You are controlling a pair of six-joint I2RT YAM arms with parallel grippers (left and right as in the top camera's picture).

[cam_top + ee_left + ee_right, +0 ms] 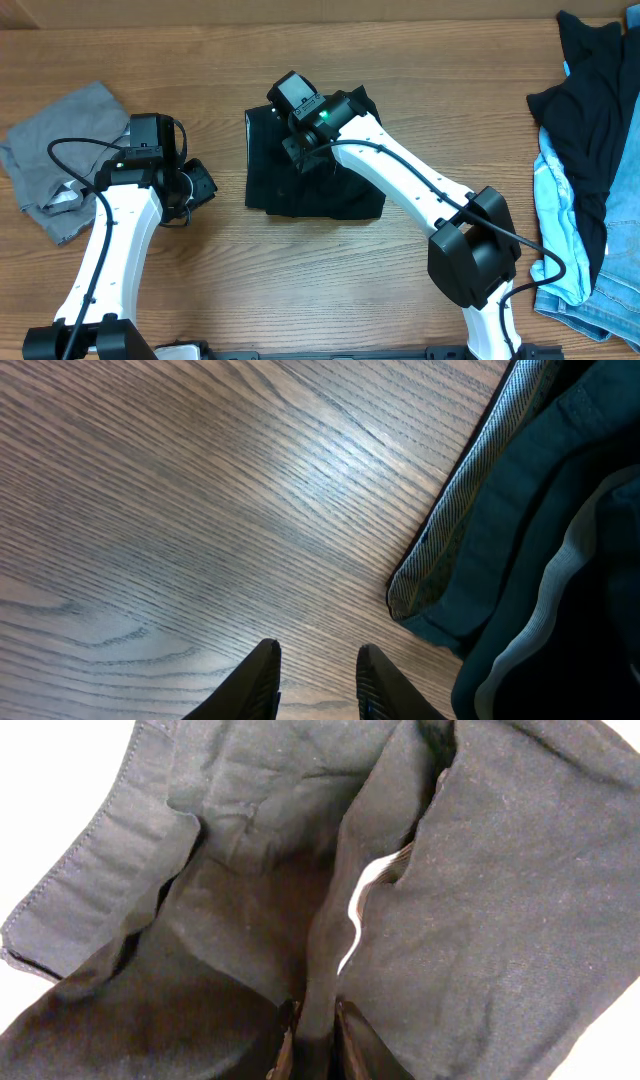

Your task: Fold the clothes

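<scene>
black shorts (315,185) lay bunched at mid-tabletop (300,290). right fingers (356,1045) were narrow, with a fold of the black cloth pinched between them. left fingers (255,682) stood slightly apart, holding nothing, over bare wood near the shorts' edge. grey piece (70,140) lay far left. other garments (590,150) were heaped at the right edge.

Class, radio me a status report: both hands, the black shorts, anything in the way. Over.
Left hand open, empty, over table. Right hand pinching a fold of black shorts, mid-table. Nothing blocking; other clothes off to the sides.
</scene>
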